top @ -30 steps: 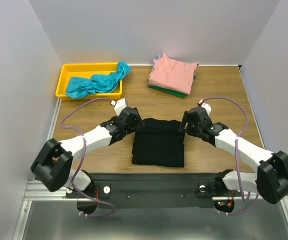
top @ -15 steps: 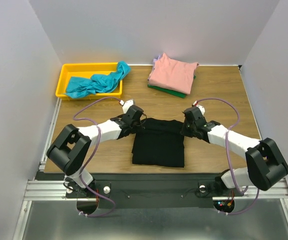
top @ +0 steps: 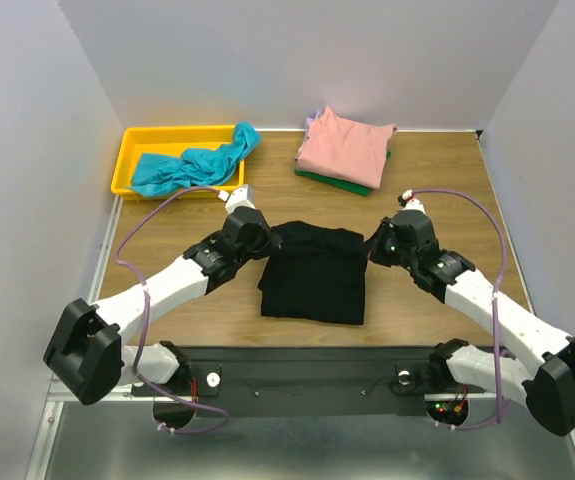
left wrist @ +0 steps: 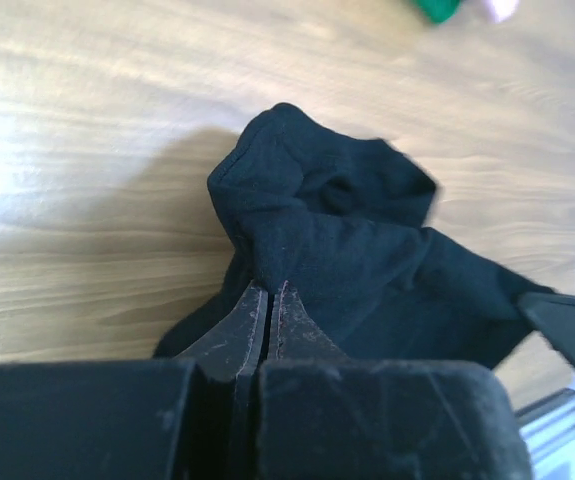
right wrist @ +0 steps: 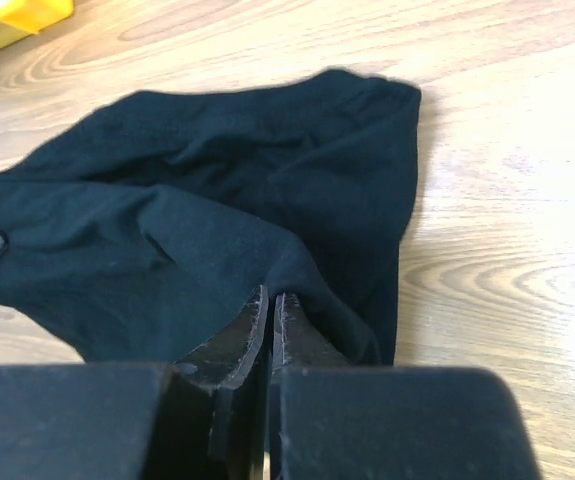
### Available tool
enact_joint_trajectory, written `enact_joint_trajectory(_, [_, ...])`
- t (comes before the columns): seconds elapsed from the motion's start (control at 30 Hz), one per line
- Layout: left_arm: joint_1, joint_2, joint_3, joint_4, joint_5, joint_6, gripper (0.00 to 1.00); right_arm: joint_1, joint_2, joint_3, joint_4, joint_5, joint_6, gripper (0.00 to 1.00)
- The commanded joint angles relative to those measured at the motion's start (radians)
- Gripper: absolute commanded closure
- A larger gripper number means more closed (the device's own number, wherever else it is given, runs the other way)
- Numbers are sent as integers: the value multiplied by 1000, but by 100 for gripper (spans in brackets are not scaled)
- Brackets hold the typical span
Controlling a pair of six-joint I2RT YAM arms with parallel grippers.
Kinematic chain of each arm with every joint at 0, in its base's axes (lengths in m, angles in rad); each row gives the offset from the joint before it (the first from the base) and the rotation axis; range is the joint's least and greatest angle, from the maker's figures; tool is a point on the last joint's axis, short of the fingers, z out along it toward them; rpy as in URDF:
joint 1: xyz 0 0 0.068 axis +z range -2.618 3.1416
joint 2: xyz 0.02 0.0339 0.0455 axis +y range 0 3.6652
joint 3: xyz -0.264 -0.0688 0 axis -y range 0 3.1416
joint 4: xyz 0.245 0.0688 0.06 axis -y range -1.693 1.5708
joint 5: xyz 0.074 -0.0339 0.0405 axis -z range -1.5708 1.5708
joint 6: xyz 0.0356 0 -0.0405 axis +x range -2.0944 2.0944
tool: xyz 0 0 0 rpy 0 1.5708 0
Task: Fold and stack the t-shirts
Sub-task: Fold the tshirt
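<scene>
Black t-shirt [top: 312, 280] mid-fold: left pincer [left wrist: 269, 292] and right pincer [right wrist: 270, 297] each pinch a far corner; next, probably lay both down a little farther back and let go.

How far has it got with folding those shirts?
A pink t-shirt sits folded on a green t-shirt at the back, so that pile looks done. The left gripper and right gripper pinch the far corners of the black t-shirt, mid-fold. The teal t-shirt lies crumpled in the yellow bin, not yet folded.
</scene>
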Motion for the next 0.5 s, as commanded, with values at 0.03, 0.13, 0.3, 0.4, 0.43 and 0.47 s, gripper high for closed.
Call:
enact_joint_trajectory(0.03, [5,-44,18,9,-36,13,100,-6,-15,58,16,-17,-34,99])
enact_joint_trajectory(0.13, [19,-9,56,9,-79,10,100,-7,45,112,16,56,-37,100])
enact_joint_trajectory(0.3, [91,112,107,22,-118,-3,100,-39,221,190,46,144,-54,100])
enact_joint_trajectory(0.4, [144,213,133,75,-119,-1,100,-91,310,209,137,97,-89,99])
enact_joint_trajectory(0.43, [157,244,161,76,-115,-1,100,-102,376,213,163,80,-109,99])
enact_joint_trajectory(0.47, [178,310,173,79,-108,-1,100,-117,405,235,202,62,-121,97])
